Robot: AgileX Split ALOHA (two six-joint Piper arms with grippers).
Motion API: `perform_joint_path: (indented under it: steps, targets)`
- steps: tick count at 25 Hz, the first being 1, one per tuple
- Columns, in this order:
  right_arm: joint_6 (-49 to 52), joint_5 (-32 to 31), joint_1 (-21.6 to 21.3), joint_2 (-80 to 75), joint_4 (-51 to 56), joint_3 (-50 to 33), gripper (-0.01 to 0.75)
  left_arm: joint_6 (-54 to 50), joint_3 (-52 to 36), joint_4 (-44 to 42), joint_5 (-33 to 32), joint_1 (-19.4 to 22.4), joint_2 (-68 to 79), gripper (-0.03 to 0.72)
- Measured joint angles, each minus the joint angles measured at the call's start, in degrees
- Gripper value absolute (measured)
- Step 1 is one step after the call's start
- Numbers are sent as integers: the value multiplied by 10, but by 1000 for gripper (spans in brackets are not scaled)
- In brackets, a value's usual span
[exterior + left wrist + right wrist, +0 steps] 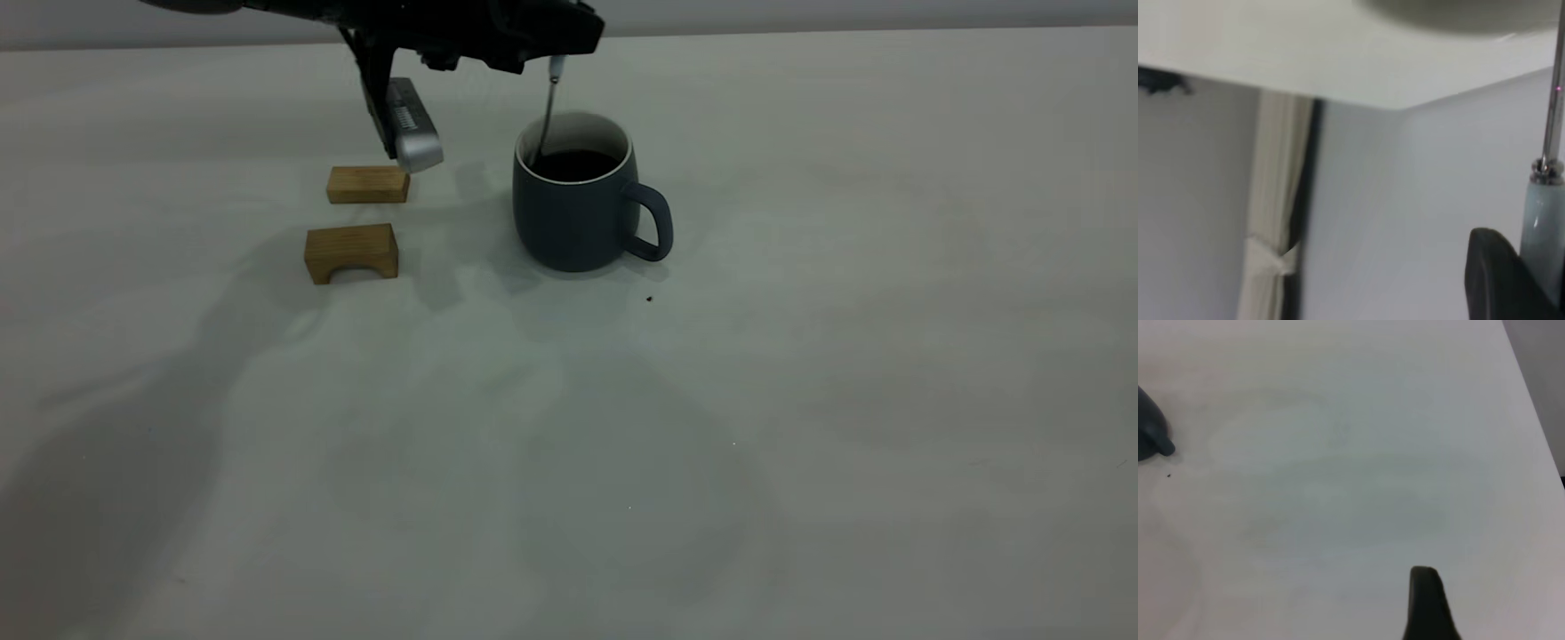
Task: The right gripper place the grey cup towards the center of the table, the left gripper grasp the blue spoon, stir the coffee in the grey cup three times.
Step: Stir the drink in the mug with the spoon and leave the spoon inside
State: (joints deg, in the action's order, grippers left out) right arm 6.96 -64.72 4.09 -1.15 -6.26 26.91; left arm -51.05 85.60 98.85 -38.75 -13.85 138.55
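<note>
The grey cup (573,213) stands upright on the table (622,444), its handle turned towards the right side, with dark coffee (575,164) inside. My left gripper (558,44) hovers just above the cup, shut on the pale handle of the blue spoon (551,93). The spoon hangs upright and its metal neck dips into the coffee by the cup's left wall. The left wrist view shows the spoon handle (1541,220) pressed against one dark finger (1498,280). My right gripper (1498,607) is outside the exterior view; it hangs open and empty over bare table, far from the cup (1148,430).
Two tan wooden blocks (367,184) (351,252) lie left of the cup, under a silver ribbed piece (414,133) of the left arm. A dark speck (649,299) lies near the cup's base. The table edge (1531,420) runs past the right gripper.
</note>
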Motion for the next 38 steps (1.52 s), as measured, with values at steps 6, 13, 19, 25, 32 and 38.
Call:
perform_joint_path:
  steps: [6, 13, 19, 25, 32, 38]
  targets:
    - [0, 0, 0, 0, 0, 0, 541, 0, 24, 4, 8, -8, 30, 125]
    - [0, 0, 0, 0, 0, 0, 541, 0, 34, -11, -13, -38, 40, 123]
    - [0, 0, 0, 0, 0, 0, 541, -2, 34, -71, -41, -26, 40, 123]
    - [0, 0, 0, 0, 0, 0, 541, -2, 34, -39, -26, 0, 42, 121]
    - [0, 0, 0, 0, 0, 0, 541, 0, 46, 3, -17, -24, 62, 121]
    - [0, 0, 0, 0, 0, 0, 541, 0, 46, -37, -66, -29, 65, 119]
